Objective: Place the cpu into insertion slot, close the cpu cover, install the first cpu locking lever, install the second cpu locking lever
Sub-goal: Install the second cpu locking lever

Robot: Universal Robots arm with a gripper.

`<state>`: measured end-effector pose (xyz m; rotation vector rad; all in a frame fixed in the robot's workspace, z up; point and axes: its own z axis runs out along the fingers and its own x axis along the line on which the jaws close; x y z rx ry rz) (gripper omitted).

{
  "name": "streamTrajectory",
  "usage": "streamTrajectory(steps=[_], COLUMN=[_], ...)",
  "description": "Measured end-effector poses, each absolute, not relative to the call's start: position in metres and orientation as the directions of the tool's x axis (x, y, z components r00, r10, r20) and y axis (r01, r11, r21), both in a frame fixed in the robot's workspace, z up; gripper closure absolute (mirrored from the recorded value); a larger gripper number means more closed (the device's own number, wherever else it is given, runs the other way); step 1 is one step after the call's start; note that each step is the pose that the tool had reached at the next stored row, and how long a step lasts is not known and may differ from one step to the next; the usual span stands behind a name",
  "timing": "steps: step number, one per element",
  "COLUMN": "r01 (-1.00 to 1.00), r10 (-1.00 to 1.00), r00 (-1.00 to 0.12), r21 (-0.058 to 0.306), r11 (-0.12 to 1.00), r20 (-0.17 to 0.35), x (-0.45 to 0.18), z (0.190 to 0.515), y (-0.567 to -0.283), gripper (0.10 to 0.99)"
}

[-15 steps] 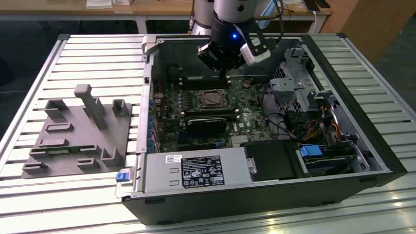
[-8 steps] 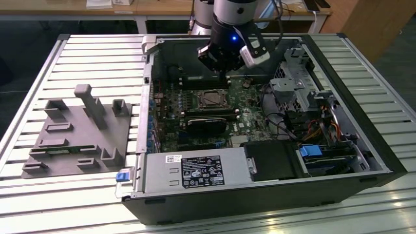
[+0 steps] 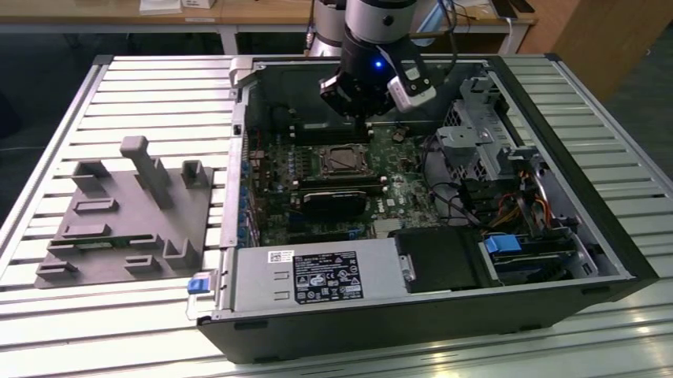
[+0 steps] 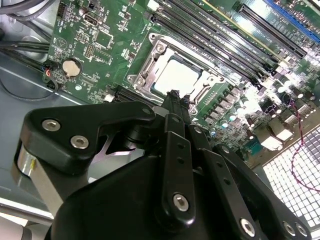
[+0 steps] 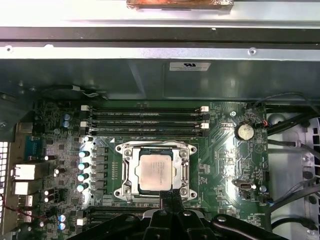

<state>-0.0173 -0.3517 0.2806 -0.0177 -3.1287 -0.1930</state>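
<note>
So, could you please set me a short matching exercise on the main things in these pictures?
Things:
1. cpu
2. cpu cover
3. gripper
4. coin cell

Descriptions:
A. round silver disc on the green board, apart from the socket
B. pale square top, lying in the insertion slot
C. black, held just above the socket's edge
D. silver frame lying flat around the chip

Pairs: 1-B, 2-D, 3-C, 4-A
</note>
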Motion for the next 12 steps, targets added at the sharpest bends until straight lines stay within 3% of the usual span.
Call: streamTrajectory(steps=[12], r01=[0.012], r10=[0.011], r00=[-1.000], r21=[0.123], r11=[0.992], r20=[0.007], x=[-0.0173], z=[0.2765], y=[-0.3520], gripper=[0.980])
